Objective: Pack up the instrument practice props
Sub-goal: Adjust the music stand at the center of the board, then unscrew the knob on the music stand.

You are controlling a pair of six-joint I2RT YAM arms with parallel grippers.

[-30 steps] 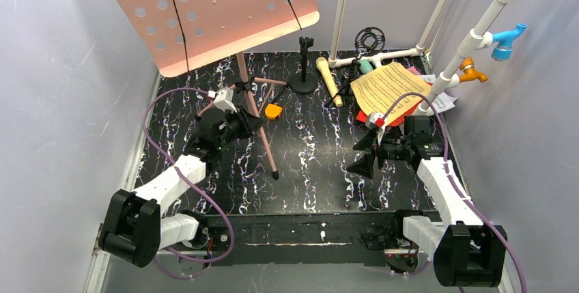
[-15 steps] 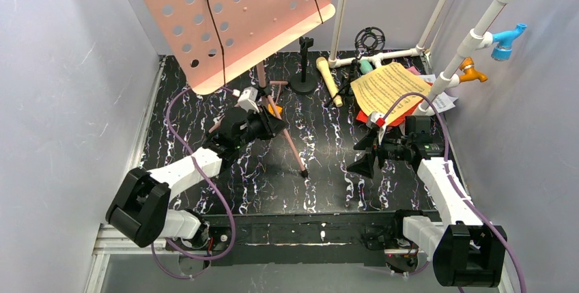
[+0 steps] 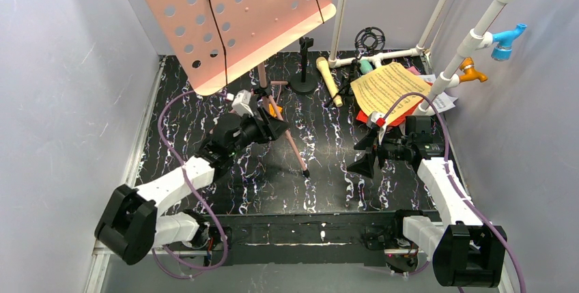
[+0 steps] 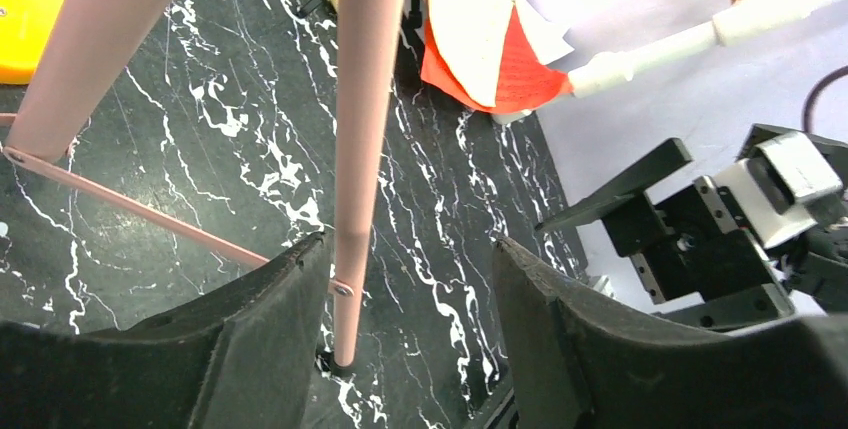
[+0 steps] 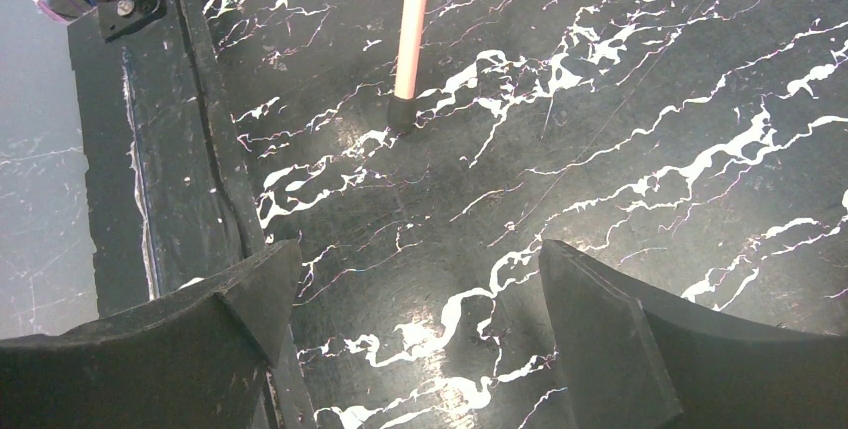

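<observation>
The pink perforated music board (image 3: 239, 20) stands tilted at the back on pink tripod legs (image 3: 293, 149). My left gripper (image 3: 276, 129) is open around one pink leg (image 4: 360, 149). The leg lies against the left finger (image 4: 270, 319), apart from the right one. In the left wrist view the gripper (image 4: 410, 244) is high above the leg's foot. Yellow (image 3: 389, 88) and red (image 3: 403, 110) music sheets lie at the back right. A beige microphone (image 3: 328, 81) and a teal microphone (image 3: 366, 66) lie beside them. My right gripper (image 3: 360, 156) is open and empty over the mat (image 5: 418, 249).
A black microphone stand (image 3: 304, 67) stands at the back middle. A white pipe frame (image 3: 471, 40) with blue and orange fittings rises at the right. A small orange object (image 3: 274, 110) lies under the tripod. Grey walls close in both sides.
Over the last second the music stand and my left gripper shifted to the right together. In the last half second the stand stayed put and my left arm drew back a little. The right arm is still.
</observation>
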